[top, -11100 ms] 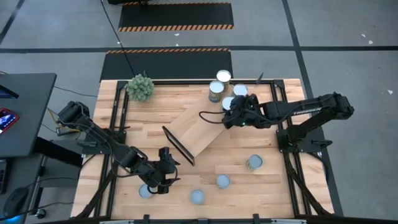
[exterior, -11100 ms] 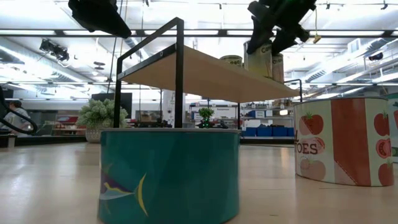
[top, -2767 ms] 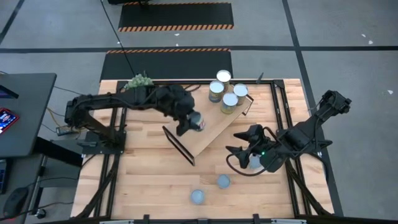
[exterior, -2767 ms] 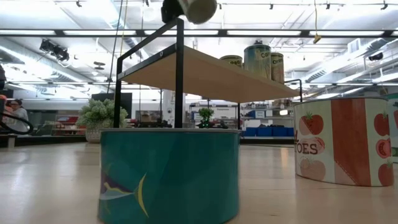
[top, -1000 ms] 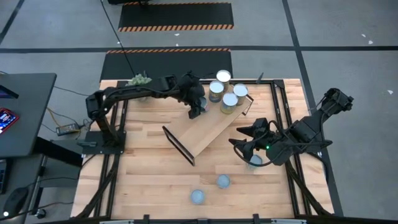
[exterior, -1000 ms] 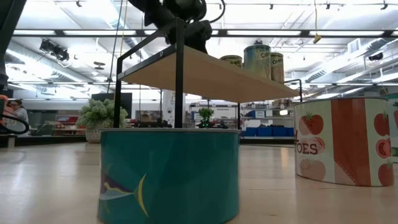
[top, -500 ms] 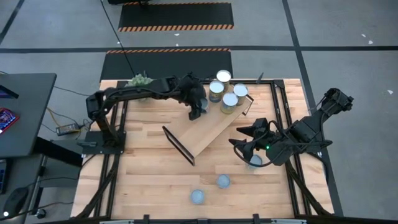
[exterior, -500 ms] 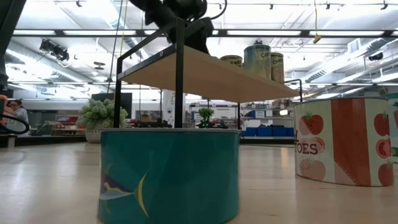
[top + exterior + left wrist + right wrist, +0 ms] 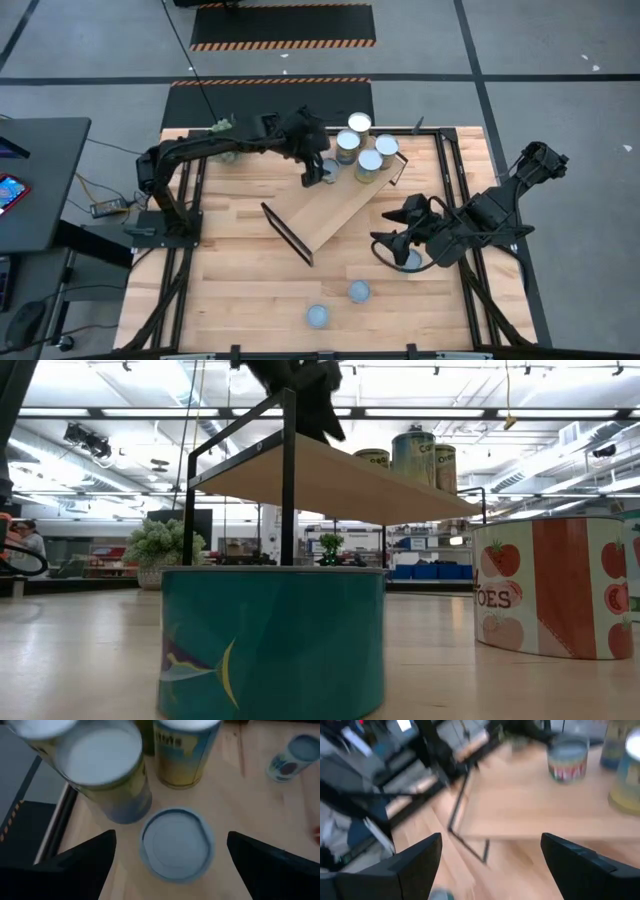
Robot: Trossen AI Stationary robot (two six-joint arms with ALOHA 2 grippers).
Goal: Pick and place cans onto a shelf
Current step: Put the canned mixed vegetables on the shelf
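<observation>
The light-wood shelf (image 9: pixel 318 215) stands slantwise on the table. Several tall cans (image 9: pixel 369 163) are grouped at its far end. Beside them stands a short can with a grey top (image 9: pixel 175 842), on its base. My left gripper (image 9: pixel 317 174) hangs open just above it, one finger on each side with gaps between. My right gripper (image 9: pixel 388 243) is open over the table's right half, above a can (image 9: pixel 409 259) that stands on the tabletop. Nothing sits between its fingers.
Two more cans (image 9: pixel 359 291) (image 9: pixel 317 316) stand near the table's front edge; in the low view they are the teal can (image 9: pixel 272 640) and the tomato can (image 9: pixel 555 588). A bushy green plant (image 9: pixel 160 550) sits at the far left corner. Black rails (image 9: pixel 185 230) run along both table sides.
My left gripper has risen from the shelf's far end. The short can stays standing on the board beside the tall ones.
</observation>
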